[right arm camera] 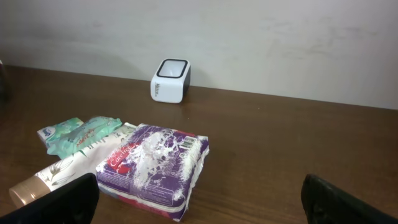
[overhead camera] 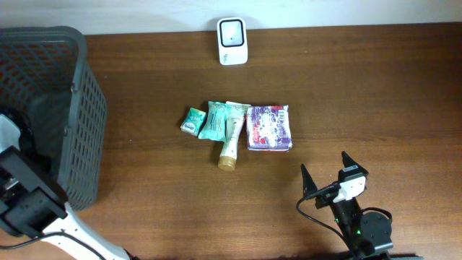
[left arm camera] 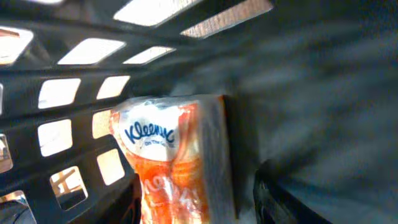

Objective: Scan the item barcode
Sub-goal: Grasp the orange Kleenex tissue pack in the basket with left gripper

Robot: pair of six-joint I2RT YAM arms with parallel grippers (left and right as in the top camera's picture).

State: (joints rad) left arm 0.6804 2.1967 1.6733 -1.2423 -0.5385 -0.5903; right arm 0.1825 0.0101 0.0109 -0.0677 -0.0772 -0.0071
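One white scanner (overhead camera: 232, 41) stands upright at the middle of the far edge of the brown surface (overhead camera: 375, 87), its window facing up. Four items lie in one row near the middle of the surface, each touching or just beside the next: one small green packet (overhead camera: 190, 122) at the left end, one teal wipes packet (overhead camera: 214, 120), one pale tube (overhead camera: 232, 133) with a tan cap pointing toward the near edge, and one purple pack (overhead camera: 268, 128) at the right end. One dark mesh basket (overhead camera: 86, 130) sits at the left edge. A fifth item, one orange and white Kleenex pack (left arm camera: 180, 168), is inside that basket, close to its slotted wall. In the left wrist view the two left fingers (left arm camera: 286, 199) show as dark shapes low in the picture, one on each side of the pack's lower end. That view is blurred, so I cannot tell whether they touch or grip the pack. The two right fingers (right arm camera: 348, 200) are spread wide and hold nothing. They hover near the near edge toward the right corner, apart from the purple pack and pointing toward the row.
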